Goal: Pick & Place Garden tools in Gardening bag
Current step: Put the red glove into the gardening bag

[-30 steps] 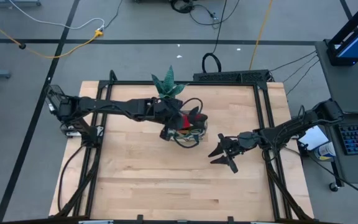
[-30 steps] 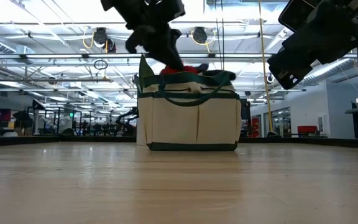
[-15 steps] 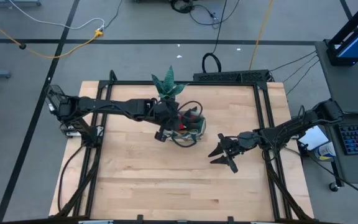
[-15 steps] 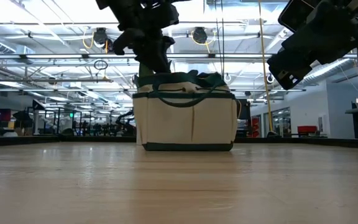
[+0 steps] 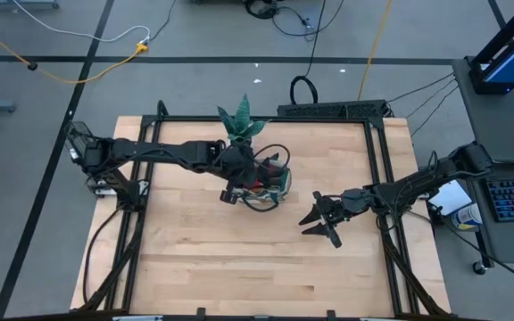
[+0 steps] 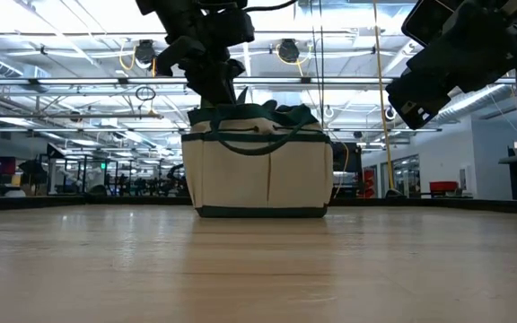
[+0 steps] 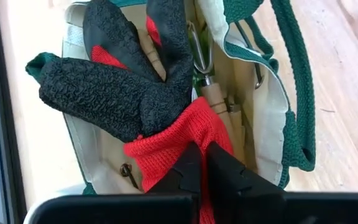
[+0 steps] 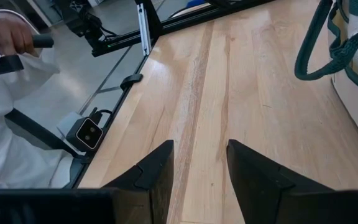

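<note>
Left tool pinching glove over bag; right tool idle.
Left tool [image 7: 202,163], fingers together, grips the red-and-black glove [image 7: 129,87] at its cuff above the open beige gardening bag [image 6: 257,166], near the surface's far edge. Wooden-handled tools [image 7: 215,93] lie inside. Right tool [image 5: 321,219] gapes empty, right side.

Bright even overhead light; ceiling lamps [image 6: 285,49] glare, arms silhouetted; frames sharp.

Glove [image 7: 135,93] and trowels [image 7: 219,99] crowd the bag [image 7: 272,118] mouth.
</note>
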